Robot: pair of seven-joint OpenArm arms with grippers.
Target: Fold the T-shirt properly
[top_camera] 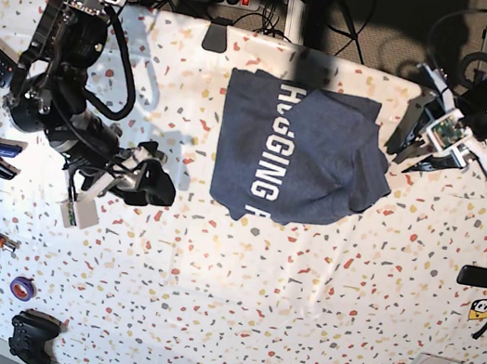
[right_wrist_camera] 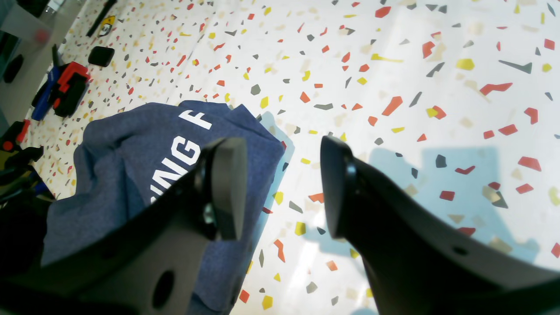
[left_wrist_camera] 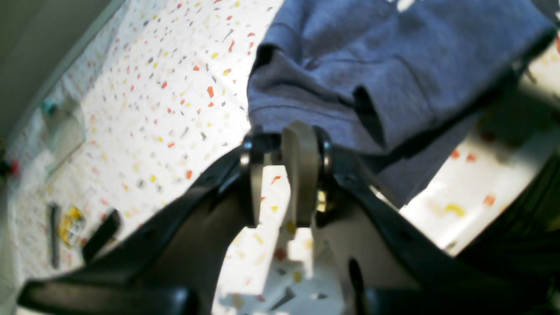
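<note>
light: bright, hard shadows | left wrist view: blurred, overexposed | wrist views: edges distorted

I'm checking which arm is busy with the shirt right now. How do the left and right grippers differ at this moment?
The left gripper has its jaws only slightly parted, near the edge of the T-shirt; the right gripper has its jaws spread wide.
The left gripper's fingertips hover clear of the bunched cloth; the right gripper hangs above bare speckled table, beside the shirt.
Both hold nothing.
</note>
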